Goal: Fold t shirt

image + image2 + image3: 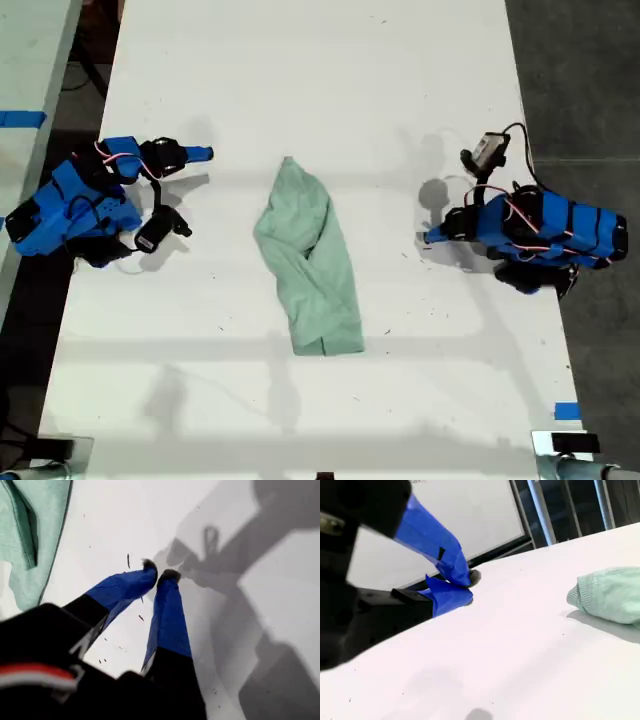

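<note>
Find my first gripper (430, 237) at the exterior view's right, low over the white table (300, 60). Record its blue-taped jaws as drawn together, with only a sliver of gap at the dark tips and nothing between them. Confirm this in the first wrist view, with my first gripper (159, 572) above bare tabletop and arm shadows beyond it.

Find my second gripper (200, 153) at the exterior view's left, pointing toward the middle of the table. Record its jaws as closed tip to tip and holding nothing. See the tips of my second gripper (467, 587) at or just above the table surface; cannot tell whether touching.

Locate the t shirt (305, 260) between the two grippers, ahead of each and clear of both. Note it lying flat on the table, wrinkled and folded lengthwise, narrow at the end farther up the exterior view and wider at the nearer end. Note one edge of the cloth (30, 530) ahead of my first gripper and to one side, and the narrow end (610, 597) beyond my second gripper's tips.
</note>
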Available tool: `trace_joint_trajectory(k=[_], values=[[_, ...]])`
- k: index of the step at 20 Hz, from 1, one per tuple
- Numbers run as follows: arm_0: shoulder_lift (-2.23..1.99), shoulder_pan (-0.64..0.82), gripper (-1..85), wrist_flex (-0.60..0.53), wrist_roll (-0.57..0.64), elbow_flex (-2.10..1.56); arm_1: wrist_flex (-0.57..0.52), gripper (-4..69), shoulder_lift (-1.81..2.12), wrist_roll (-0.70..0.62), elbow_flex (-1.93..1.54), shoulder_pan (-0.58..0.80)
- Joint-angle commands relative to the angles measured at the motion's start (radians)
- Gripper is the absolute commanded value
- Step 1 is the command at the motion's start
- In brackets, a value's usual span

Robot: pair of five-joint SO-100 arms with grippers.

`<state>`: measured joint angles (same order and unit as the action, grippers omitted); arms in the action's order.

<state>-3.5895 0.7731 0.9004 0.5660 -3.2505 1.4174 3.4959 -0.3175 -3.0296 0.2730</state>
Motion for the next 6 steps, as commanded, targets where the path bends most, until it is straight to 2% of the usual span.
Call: trace_joint_trajectory(k=[1,3,6], values=[[-0.009,-0.005,3.2,-0.015,0.002,-0.029,0.002,-0.4,0.009,-0.011,-0.026,-0.003],[-0.009,-0.009,-0.3,-0.014,0.0,-0.029,0.002,0.0,0.009,-0.011,-0.026,-0.003],[-0.009,-0.011,-0.3,-0.014,0.002,-0.029,0.002,7.2,0.009,-0.011,-0.026,-0.003]])
